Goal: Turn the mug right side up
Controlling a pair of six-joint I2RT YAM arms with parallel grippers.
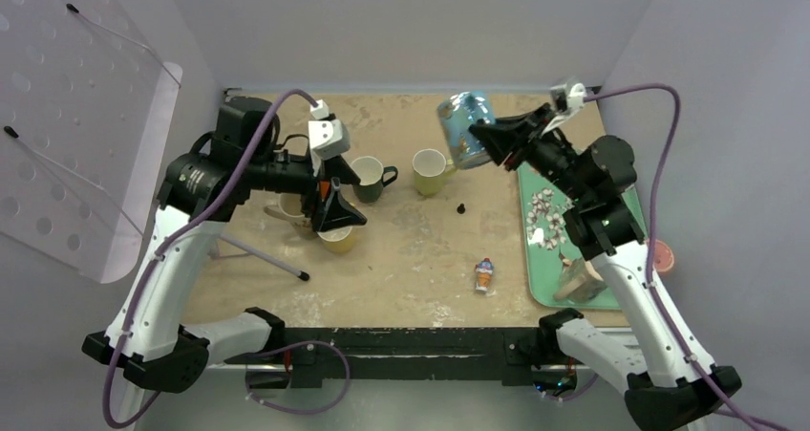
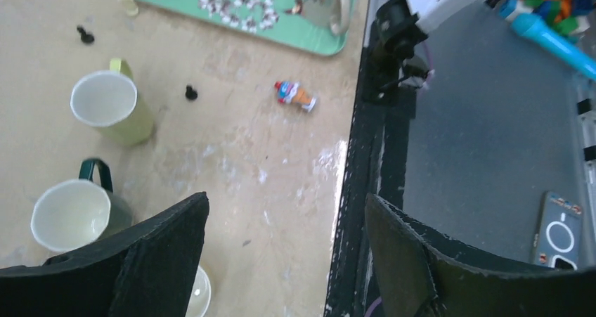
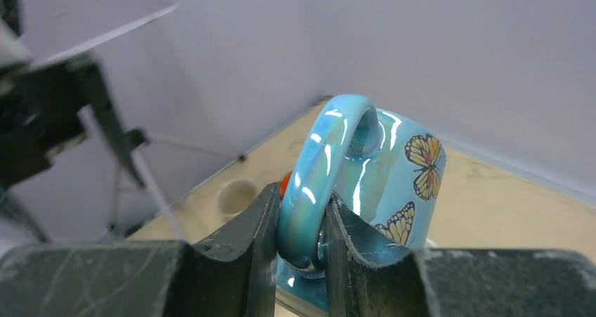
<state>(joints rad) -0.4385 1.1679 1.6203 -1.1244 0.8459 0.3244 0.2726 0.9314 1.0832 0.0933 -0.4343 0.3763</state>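
Blue mug point(image 1: 465, 128): butterfly-printed, lifted clear of the tabletop point(image 1: 420, 249) at the far right and tilted; which way its mouth faces I cannot tell.
Right tool point(image 1: 482, 137): clamped on the mug's handle, one finger on each side of the loop.
Left tool point(image 1: 336, 219): jaws spread wide, holding nothing, hanging over a pale yellow mug point(image 1: 339, 238) at the left.
Other mugs: dark green mug point(image 1: 369, 178) and yellow-green mug point(image 1: 432, 171), both upright with mouths up, near each other mid-tabletop but apart.
Green tray point(image 1: 524, 249): floral print, along the right edge, under the right arm.
Toy figure point(image 1: 485, 274): lying on the tabletop just beside the tray.
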